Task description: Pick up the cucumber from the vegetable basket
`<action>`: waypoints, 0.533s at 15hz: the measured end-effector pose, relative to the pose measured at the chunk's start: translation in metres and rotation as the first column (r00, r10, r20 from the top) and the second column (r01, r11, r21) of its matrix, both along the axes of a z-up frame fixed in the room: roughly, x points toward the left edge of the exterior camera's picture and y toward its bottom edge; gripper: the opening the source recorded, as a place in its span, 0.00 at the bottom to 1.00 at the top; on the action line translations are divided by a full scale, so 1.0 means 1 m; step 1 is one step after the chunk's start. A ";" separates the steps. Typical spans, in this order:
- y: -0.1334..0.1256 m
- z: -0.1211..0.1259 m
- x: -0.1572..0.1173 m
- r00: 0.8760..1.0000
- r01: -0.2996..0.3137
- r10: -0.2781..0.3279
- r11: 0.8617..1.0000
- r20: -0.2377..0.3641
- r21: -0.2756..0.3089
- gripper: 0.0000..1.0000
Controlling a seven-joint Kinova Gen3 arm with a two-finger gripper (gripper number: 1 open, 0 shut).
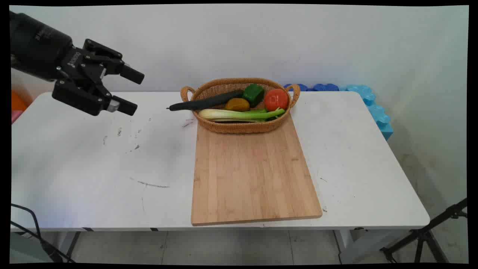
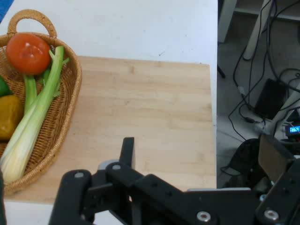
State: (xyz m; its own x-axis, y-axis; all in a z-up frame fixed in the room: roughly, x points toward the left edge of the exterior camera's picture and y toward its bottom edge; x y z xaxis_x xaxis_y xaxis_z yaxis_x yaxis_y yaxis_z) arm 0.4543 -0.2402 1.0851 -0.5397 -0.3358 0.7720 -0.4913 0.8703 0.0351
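- Main view: the black hand (image 1: 129, 90) hangs in the air over the far left part of the white surface (image 1: 93, 164), its two fingers spread apart with nothing between them, tips pointing right toward the basket
- One finger (image 1: 131, 74) sits higher and farther, the other (image 1: 124, 105) lower and nearer; neither touches the surface or any object
- Nearest thing to the hand is the dark, long cucumber (image 1: 205, 101), whose thin end juts out over the left rim of the basket, well apart from the fingertips
- A woven oval basket (image 1: 239, 128) with two loop handles stands at the far middle of the surface, its near edge resting on the far end of the cutting board
- Inside the basket: a green pepper (image 1: 253, 93) at the far side, a red tomato (image 1: 276, 99) at the right, a brownish-yellow pepper (image 1: 237, 105) in the middle, and a pale green celery stalk (image 1: 242, 114) lying lengthwise along the near side
- A light wooden cutting board (image 1: 254, 172) lies flat, reaching from the basket to the near edge of the surface, bare on top
- Hand view: the camera looks down on the board (image 2: 150, 122), with the basket (image 2: 65, 112), tomato (image 2: 28, 53) and celery (image 2: 33, 122) at the left, and one finger (image 2: 127, 151) rising from the bottom
- Blue foam blocks (image 1: 368, 101) lie behind the far right corner of the surface, against the wall
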 end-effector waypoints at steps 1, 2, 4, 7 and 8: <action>-0.001 0.000 -0.001 1.000 -0.003 0.003 1.000 0.001 0.000 1.00; -0.004 0.000 -0.004 1.000 -0.006 0.006 1.000 0.003 0.000 1.00; -0.010 0.001 -0.008 1.000 -0.019 0.019 1.000 0.009 0.000 1.00; -0.025 0.004 -0.021 0.999 -0.047 0.047 0.999 0.019 0.002 1.00; -0.032 0.005 -0.026 0.998 -0.055 0.055 0.998 0.023 0.001 1.00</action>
State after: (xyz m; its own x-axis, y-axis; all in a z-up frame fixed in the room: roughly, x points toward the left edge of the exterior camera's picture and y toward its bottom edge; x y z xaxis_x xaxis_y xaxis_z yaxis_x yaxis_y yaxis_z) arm 0.4285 -0.2719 1.0906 -0.5380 -0.3669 0.7589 -0.5393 0.8418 0.0247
